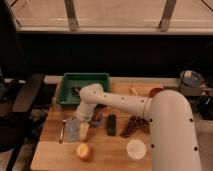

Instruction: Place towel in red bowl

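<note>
The towel, a small light blue-grey cloth, lies flat on the wooden table near its left side. My gripper is right above the towel's upper right corner, at the end of the white arm that reaches in from the right. It hides part of the cloth. The red bowl shows only as a bright red rim at the table's back right, behind the arm's big white shell.
A green tray sits at the back left. A metal utensil lies left of the towel, with an orange fruit in front. Right of the gripper are a rounded blue-and-red object, a black bar, dark grapes and a white cup.
</note>
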Motion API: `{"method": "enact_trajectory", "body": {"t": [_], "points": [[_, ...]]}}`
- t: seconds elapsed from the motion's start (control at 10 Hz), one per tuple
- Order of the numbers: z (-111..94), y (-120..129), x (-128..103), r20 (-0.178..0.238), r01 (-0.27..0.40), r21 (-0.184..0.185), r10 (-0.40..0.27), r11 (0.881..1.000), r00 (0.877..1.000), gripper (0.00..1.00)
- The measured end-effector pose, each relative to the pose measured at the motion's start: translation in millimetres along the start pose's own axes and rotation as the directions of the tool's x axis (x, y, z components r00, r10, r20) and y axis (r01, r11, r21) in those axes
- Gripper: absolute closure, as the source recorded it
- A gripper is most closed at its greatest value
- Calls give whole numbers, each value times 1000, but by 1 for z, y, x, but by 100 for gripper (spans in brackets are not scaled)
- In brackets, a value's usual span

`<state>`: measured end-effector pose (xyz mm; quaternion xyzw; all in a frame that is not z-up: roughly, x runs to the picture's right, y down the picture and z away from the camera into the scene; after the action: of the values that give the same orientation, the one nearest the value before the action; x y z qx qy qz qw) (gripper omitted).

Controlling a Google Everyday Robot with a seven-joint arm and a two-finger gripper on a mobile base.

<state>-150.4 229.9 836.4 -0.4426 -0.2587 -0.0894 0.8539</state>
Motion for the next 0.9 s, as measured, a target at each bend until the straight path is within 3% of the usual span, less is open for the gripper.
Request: {"method": "enact_trajectory", "body": {"t": [0.7,0.9], "points": [[-6,-1,-2,-1,3,0,-3,1000,1000,94],[-6,1,0,-7,3,-2,-3,1000,1000,100]]}}
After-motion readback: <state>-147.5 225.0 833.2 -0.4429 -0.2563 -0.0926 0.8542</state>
